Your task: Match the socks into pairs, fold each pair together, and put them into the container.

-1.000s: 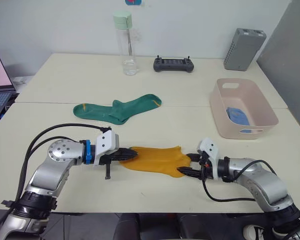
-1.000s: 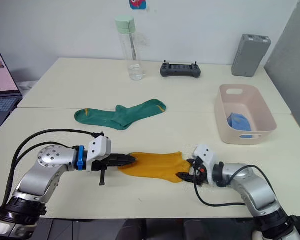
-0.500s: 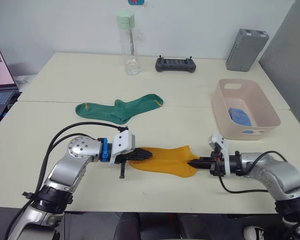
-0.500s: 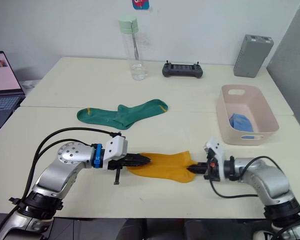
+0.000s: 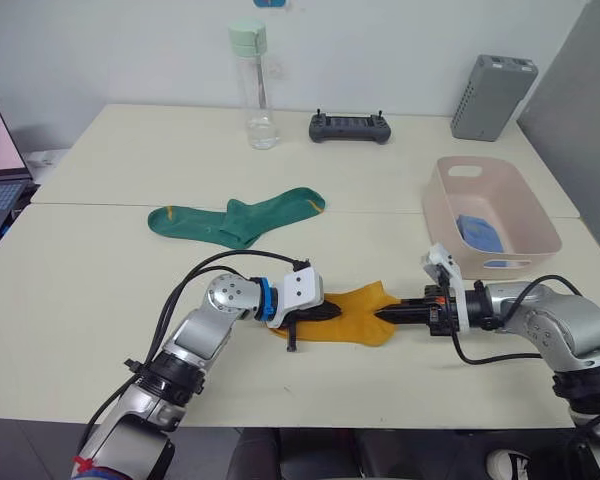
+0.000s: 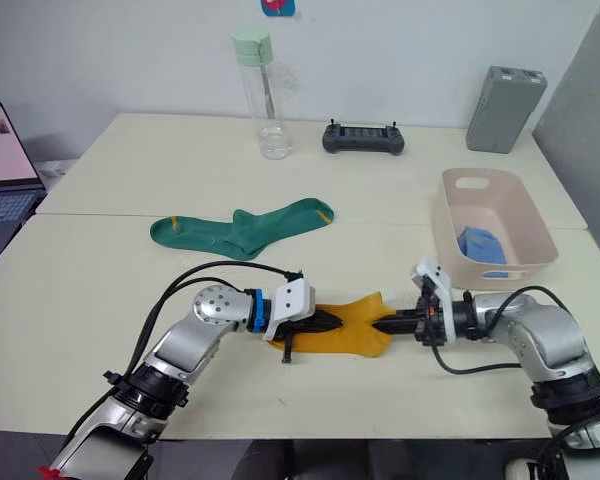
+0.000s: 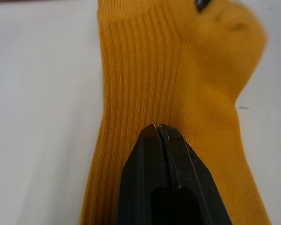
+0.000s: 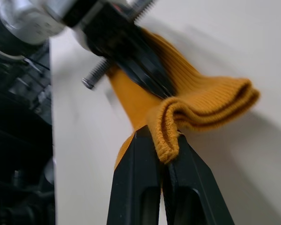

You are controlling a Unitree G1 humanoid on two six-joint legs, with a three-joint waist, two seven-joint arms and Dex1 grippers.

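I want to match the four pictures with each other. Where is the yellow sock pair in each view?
Left eye view: yellow sock pair, between both hands.
Right eye view: front centre.
Left wrist view: under the left hand.
Right wrist view: pinched by the right hand.
Shared landmark: the pair itself.

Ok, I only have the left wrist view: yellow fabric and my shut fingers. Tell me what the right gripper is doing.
Observer: The right gripper is shut on the opposite end of the yellow socks, facing the left gripper.
Operator: Give me the container's position.
Observer: The pink container sits beyond the right arm, toward the table's right edge, apart from the yellow socks.
Operator: Report what's in it.
Observer: Folded blue socks lie inside.
Operator: Now locate the green ones.
Observer: The green socks lie flat on the table, farther from the robot than the left arm.
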